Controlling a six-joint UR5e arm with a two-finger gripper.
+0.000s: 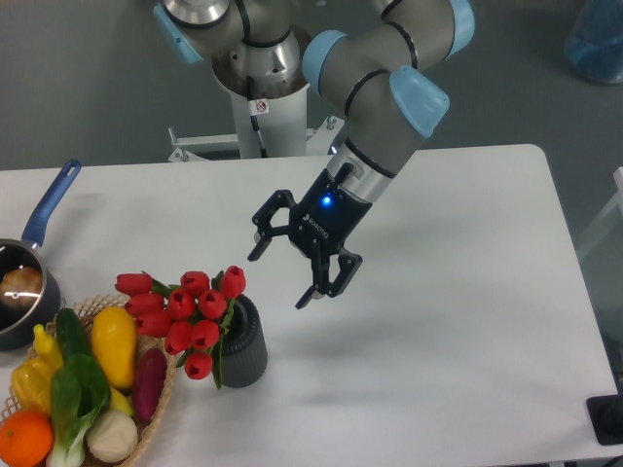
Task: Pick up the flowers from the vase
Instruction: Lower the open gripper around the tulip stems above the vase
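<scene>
My gripper (pixel 280 278) hangs in the air above the table (pixel 467 292), up and to the right of the flowers (pixel 185 309). Its two fingers are spread wide apart and there is nothing between them. I hold them open like this because the bunch is broad, and I want room on both sides before I close. The wrist is tilted, so the fingers point down and to the left, toward the tulips and not straight at the table.

The flowers sit in the vase (pixel 245 342), near the front left of the table. The red heads lean out to the left, over the rim of the wicker basket (pixel 161 413), and the stems are hidden inside the vase mouth. The vase stands upright, just beside the basket; I cannot tell if they touch. Because the heads hang to one side, I judge that a grip low on the bunch, close to the mouth, is better than a grip on the soft blooms.

The task is at the approach step, I think: nothing is grasped yet, and the gripper is near the flowers but apart from them. The vase is small and may tip or come up with the stems if I pull sideways. The saucepan (pixel 29 277) at the left edge is well apart and does not concern me.
</scene>
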